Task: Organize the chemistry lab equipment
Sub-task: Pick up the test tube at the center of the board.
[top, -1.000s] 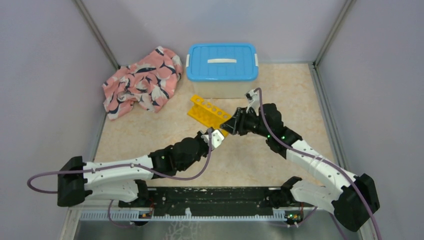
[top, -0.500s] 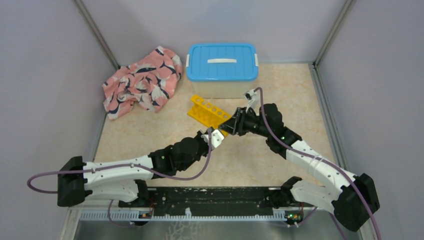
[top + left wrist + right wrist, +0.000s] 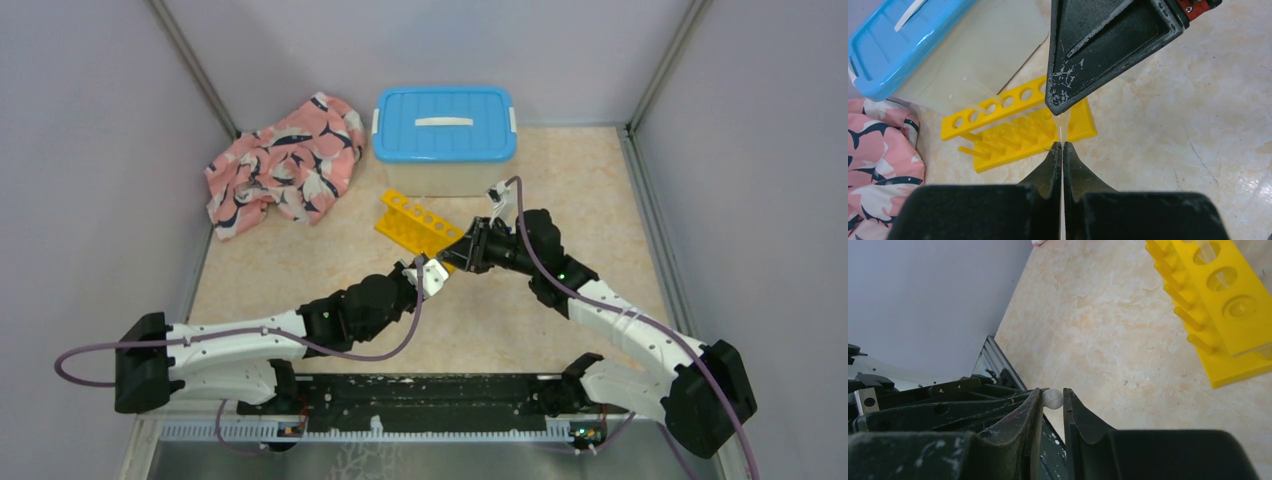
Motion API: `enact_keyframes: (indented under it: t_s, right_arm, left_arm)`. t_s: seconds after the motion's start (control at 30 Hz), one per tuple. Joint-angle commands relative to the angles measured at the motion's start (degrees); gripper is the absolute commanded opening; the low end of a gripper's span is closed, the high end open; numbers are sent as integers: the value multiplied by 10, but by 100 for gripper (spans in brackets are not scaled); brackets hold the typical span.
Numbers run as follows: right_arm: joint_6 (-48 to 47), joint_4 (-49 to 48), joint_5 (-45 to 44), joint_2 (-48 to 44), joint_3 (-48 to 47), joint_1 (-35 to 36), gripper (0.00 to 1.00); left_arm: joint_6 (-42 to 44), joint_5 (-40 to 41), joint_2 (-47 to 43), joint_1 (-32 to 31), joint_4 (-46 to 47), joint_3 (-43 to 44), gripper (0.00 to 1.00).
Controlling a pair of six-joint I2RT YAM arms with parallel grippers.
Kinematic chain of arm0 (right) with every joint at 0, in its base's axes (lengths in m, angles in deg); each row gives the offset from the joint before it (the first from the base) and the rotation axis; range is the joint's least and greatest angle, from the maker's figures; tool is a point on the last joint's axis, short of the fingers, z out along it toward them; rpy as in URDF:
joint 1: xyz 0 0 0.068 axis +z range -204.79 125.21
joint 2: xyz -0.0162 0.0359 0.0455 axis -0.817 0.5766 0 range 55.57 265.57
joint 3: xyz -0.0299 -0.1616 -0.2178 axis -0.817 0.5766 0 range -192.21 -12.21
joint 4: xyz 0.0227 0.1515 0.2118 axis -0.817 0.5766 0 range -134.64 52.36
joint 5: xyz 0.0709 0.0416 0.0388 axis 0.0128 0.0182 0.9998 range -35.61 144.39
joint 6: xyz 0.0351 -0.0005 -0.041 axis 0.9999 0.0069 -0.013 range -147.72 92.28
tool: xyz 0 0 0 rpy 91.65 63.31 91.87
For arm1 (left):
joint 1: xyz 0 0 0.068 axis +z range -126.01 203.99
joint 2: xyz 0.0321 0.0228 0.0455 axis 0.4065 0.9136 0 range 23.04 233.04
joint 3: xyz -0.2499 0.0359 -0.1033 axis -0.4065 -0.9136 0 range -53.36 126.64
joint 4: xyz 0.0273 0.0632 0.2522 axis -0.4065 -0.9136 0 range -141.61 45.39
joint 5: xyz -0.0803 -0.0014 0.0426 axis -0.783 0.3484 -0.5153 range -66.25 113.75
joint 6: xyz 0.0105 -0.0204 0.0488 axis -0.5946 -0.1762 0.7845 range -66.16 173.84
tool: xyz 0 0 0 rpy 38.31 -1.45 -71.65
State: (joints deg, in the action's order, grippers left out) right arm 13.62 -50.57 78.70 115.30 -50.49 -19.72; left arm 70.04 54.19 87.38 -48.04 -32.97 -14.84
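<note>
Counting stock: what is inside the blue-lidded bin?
The blue lid sits shut on the bin. Its cloudy wall shows nothing inside, so any contents are hidden.

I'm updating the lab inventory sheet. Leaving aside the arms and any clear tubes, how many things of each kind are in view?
yellow rack: 1
white bin with blue lid: 1
pink patterned cloth: 1
Total: 3

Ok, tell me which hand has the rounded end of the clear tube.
The right hand: the rounded end of the clear tube sits pinched between its fingertips. The left hand is shut on the same tube.
</note>
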Motion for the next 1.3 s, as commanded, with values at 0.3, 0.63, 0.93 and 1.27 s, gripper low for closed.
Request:
enact_keyframes:
  t_s: [0.3, 0.63, 0.93, 1.27]
  right_arm:
    - [10, -51, 9, 6, 3, -4, 8]
    - [-1, -57, 2, 13, -15, -4, 4]
    - [-60, -19, -51, 34, -66, -4, 4]
    - [-154, 34, -150, 66, -146, -4, 4]
  left_arm:
    - [-8, 9, -10, -3, 23, -3, 8]
    - [-25, 64, -16, -3, 29, -8, 57]
    - [-57, 169, -47, -3, 29, -3, 65]
    - [-87, 301, -63, -1, 32, 11, 72]
